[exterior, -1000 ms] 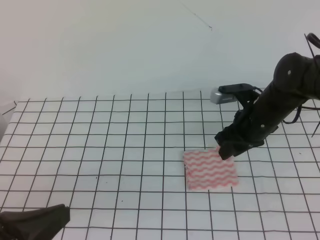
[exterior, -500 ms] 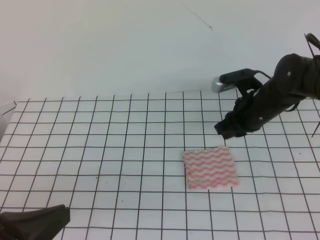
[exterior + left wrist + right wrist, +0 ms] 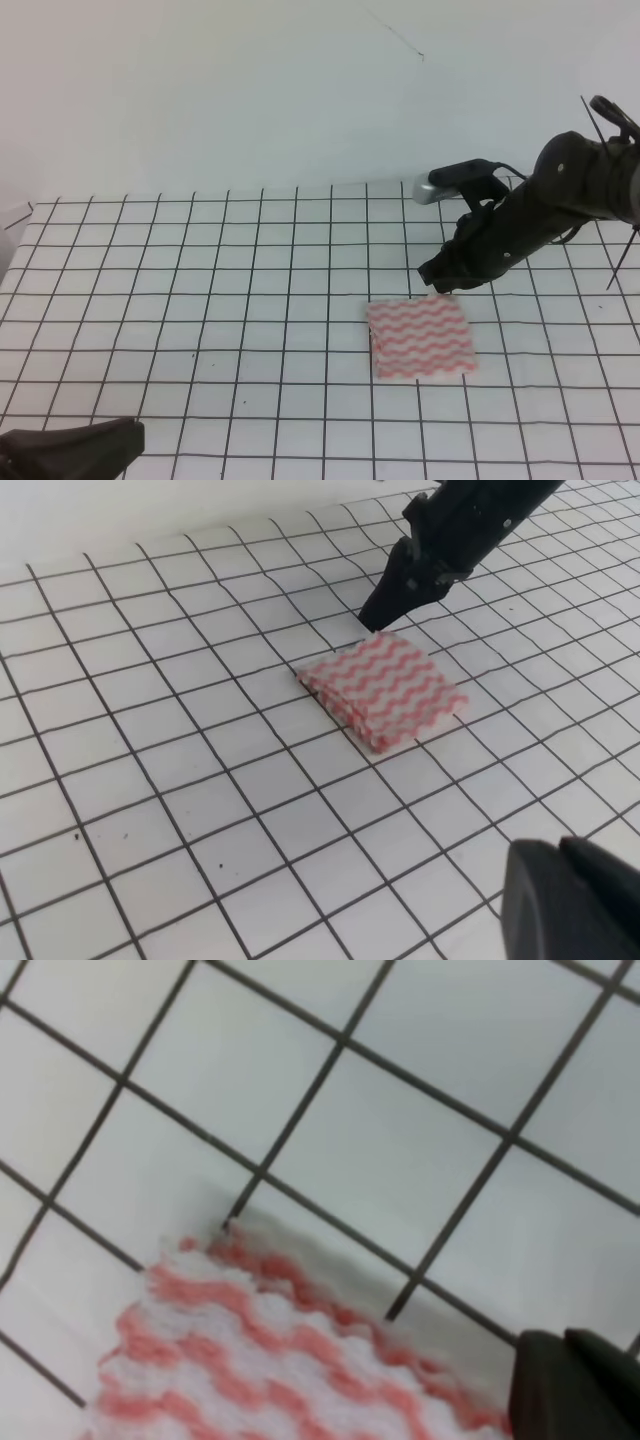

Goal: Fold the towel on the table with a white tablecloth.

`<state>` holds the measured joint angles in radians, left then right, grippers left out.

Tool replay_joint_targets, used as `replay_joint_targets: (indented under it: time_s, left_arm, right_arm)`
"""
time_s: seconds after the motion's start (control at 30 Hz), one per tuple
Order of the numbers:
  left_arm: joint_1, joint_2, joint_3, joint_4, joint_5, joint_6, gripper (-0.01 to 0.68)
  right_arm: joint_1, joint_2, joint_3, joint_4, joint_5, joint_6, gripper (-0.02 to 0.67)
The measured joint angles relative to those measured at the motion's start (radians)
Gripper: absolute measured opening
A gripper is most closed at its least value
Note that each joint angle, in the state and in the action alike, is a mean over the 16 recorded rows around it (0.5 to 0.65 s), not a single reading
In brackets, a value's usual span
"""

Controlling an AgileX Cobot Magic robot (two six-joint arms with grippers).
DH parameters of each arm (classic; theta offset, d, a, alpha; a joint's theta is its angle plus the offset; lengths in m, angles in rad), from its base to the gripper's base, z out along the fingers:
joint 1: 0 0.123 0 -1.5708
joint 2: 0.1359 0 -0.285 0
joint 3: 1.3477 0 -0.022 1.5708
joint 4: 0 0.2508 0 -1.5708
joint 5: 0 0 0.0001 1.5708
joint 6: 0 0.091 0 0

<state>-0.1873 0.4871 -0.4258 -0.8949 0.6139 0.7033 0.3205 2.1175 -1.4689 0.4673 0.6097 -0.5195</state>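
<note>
The towel [image 3: 420, 338], pink-red and white with wavy stripes, lies folded into a small layered square on the tablecloth [image 3: 200, 280], right of centre. The left wrist view shows the towel [image 3: 385, 690] with its stacked edges facing the camera. My right gripper [image 3: 434, 280] hovers just past the towel's far edge, apart from it, and its fingers look shut and hold nothing [image 3: 372, 620]. The right wrist view shows a towel corner [image 3: 270, 1360] and one dark fingertip [image 3: 570, 1385]. My left gripper [image 3: 125, 440] rests low at the front left, shut and far from the towel.
The white grid-lined tablecloth covers the whole table, and its far edge [image 3: 300, 190] meets a plain pale wall. The left gripper's dark fingers [image 3: 565, 890] fill the lower right of the left wrist view.
My right gripper rose off the towel's far corner, then shifted slightly left and down to hover beyond the far edge. The towel has stayed put, and the left arm has shifted slightly right and down.
</note>
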Motion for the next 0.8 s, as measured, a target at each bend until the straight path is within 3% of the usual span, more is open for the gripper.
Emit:
replay_joint_targets:
  time_s: [0.8]
  left_arm:
    - [0.000, 0.000, 0.000, 0.002, 0.000, 0.000, -0.001]
  right_arm:
    - [0.000, -0.081, 0.000, -0.063, 0.038, 0.014, -0.001]
